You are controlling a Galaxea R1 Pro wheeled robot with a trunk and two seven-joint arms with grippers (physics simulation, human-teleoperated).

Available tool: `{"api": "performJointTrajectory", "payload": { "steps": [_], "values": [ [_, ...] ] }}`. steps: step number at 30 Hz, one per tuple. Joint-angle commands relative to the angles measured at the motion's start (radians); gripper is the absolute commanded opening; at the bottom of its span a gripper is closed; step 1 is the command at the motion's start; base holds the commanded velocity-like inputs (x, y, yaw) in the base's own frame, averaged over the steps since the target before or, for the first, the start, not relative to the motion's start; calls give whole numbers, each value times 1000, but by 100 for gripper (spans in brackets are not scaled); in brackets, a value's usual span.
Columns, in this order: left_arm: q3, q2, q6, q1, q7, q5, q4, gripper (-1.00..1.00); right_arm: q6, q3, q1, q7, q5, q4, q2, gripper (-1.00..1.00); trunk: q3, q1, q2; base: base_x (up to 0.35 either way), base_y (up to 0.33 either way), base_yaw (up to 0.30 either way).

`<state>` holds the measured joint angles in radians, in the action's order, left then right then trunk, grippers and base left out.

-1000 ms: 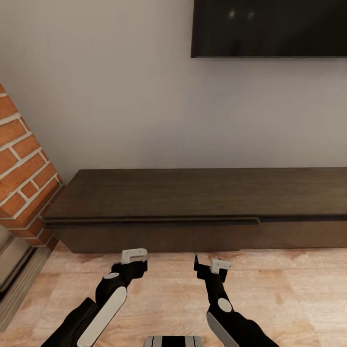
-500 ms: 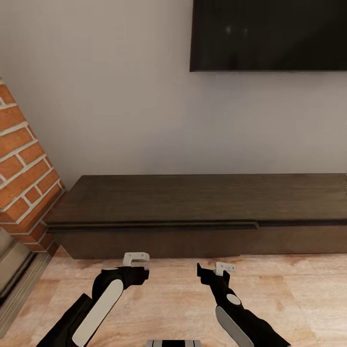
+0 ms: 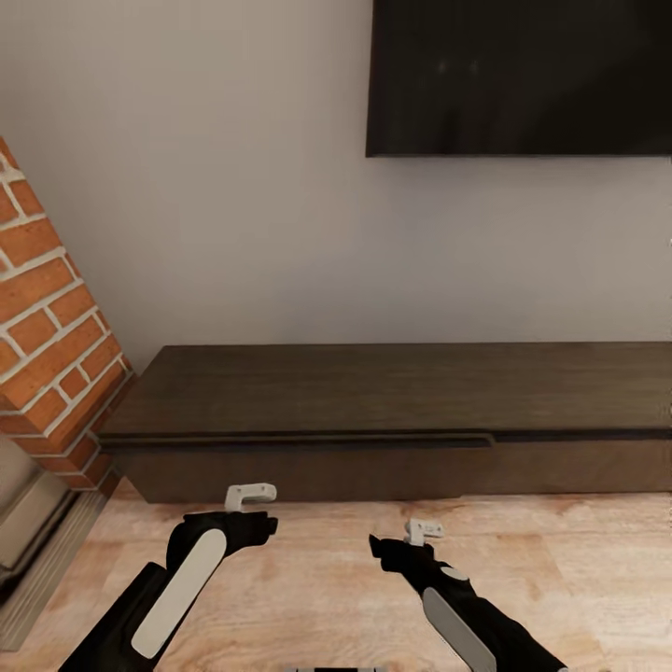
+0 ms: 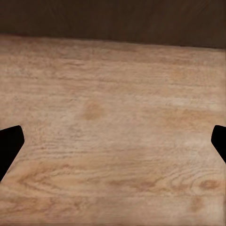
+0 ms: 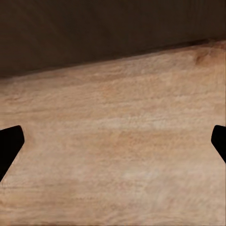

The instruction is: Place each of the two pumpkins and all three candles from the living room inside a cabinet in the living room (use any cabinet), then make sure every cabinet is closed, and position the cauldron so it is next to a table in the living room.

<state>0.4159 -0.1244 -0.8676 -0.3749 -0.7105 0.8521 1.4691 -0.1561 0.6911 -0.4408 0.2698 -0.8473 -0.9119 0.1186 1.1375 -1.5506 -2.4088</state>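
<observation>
The long low dark-brown cabinet (image 3: pixel 392 411) stands against the white wall, and its drawer fronts look shut. The left drawer front (image 3: pixel 299 471) has a thin lip along its top edge. My left gripper (image 3: pixel 259 525) hangs over the wood floor just in front of that drawer front; it is open with nothing between its fingers (image 4: pixel 9 146). My right gripper (image 3: pixel 385 548) hovers beside it, also open and empty, its fingertips (image 5: pixel 10 143) wide apart over the floor. The cabinet's dark base (image 5: pixel 94 33) fills the far side of the right wrist view. Pumpkins, candles, cauldron and table are out of view.
A dark TV screen (image 3: pixel 523 75) hangs on the wall above the cabinet. A red brick column (image 3: pixel 47 336) closes off the left side, with a grey sill (image 3: pixel 37 541) at its foot. Pale wood floor (image 3: pixel 579 560) stretches to the right of the arms.
The whole picture has shifted downward, so the camera has moved. Both grippers have drawn back from the cabinet front a little, and both stay open.
</observation>
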Motion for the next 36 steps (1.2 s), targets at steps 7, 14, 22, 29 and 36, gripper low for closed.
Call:
{"api": "performJointTrajectory", "payload": {
  "steps": [7, 14, 22, 29, 36],
  "values": [
    [-23, 1, -31, -1, -10, 10, 1, 100, -6, -82, -1, -118, -4, 6, 2, 100, -21, 27, 49, -18, 0, 0],
    [-24, 23, -69, -2, -12, 8, -35, 100, -5, -88, -1, -130, 6, 6, 0, 100, -43, 54, 98, -1, 0, 0],
    [-50, 41, -70, -11, -16, 3, -161, 100, -2, -90, -1, -131, 5, 14, 1, 100, -68, 85, 154, 0, 0, 0],
    [-61, 42, -68, -16, -18, 1, -251, 100, -3, -93, -1, -130, 4, 73, -2, 100, -90, 112, 203, 0, 0, 0],
    [-61, 42, -68, -16, -18, 1, -260, 100, -7, -93, -1, -132, 6, 85, -5, 100, -112, 138, 252, 0, 0, 0]
  ]
}}
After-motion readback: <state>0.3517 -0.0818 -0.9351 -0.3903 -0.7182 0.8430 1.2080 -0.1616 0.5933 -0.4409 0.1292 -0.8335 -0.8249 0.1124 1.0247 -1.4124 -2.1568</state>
